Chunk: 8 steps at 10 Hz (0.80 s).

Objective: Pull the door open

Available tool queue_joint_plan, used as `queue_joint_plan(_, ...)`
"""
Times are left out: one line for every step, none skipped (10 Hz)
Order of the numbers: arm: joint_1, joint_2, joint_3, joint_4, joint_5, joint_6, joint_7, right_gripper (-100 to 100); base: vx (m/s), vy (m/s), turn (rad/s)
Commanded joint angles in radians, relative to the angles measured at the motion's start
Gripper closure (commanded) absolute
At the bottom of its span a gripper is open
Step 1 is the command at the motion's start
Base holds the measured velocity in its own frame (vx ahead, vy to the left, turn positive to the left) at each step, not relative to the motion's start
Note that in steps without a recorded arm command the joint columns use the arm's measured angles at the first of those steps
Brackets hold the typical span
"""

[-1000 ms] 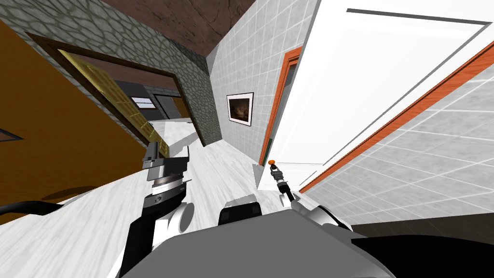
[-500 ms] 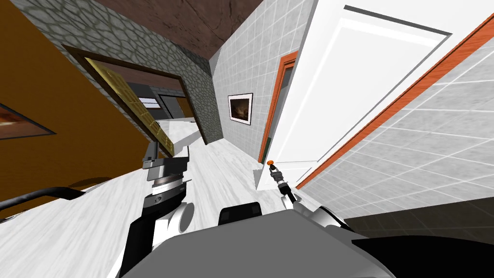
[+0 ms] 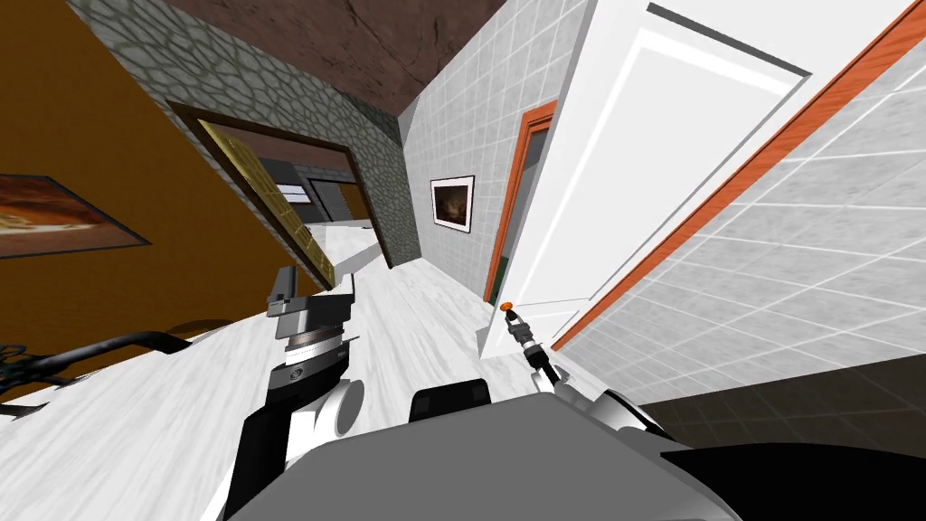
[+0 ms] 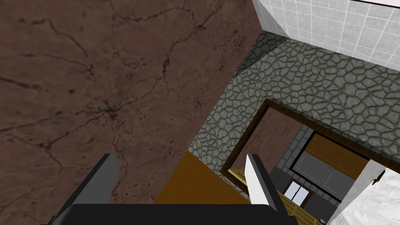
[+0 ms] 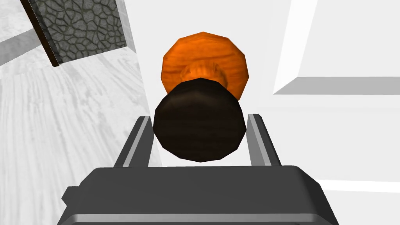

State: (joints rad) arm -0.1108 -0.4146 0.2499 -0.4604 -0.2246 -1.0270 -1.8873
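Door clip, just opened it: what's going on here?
The right gripper is shut on the door's dark knob, one finger pressing each side, with an orange rosette behind it. The white door looks partly swung out of its orange frame, so the pull seems under way. The left gripper is held up, open, holding nothing.

Door (image 3: 633, 181) white; knob (image 5: 200, 121) dark brown; rosette (image 5: 203, 50) orange; frame (image 3: 787, 137) orange.

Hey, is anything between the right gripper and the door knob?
Nothing visible: the right gripper is shut on the dark knob of the white door, fingers pressing its sides.
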Motion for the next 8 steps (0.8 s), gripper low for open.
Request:
queue_joint_plan(0.006,-0.012,0.019,0.016,0.013,-0.036,-0.023,100,-0.211,-0.067,0.09)
queue_joint_plan(0.015,-0.023,0.03,0.015,0.021,-0.053,-0.038,100,-0.179,-0.087,0.099)
queue_joint_plan(0.019,-0.028,0.035,0.015,0.024,-0.062,-0.045,100,-0.159,-0.079,0.066)
queue_joint_plan(0.026,-0.036,0.045,0.015,0.031,-0.076,-0.057,100,-0.188,-0.078,0.064)
queue_joint_plan(0.033,-0.045,0.055,0.014,0.037,-0.091,-0.069,100,-0.192,-0.056,0.072)
queue_joint_plan(0.031,-0.041,0.05,0.01,0.034,-0.076,-0.061,100,-0.083,-0.021,0.011)
queue_joint_plan(0.04,-0.047,0.055,0.015,0.039,-0.091,-0.07,100,-0.126,-0.047,0.136)
queue_joint_plan(0.042,-0.049,0.056,0.016,0.04,-0.096,-0.072,100,-0.169,-0.077,0.155)
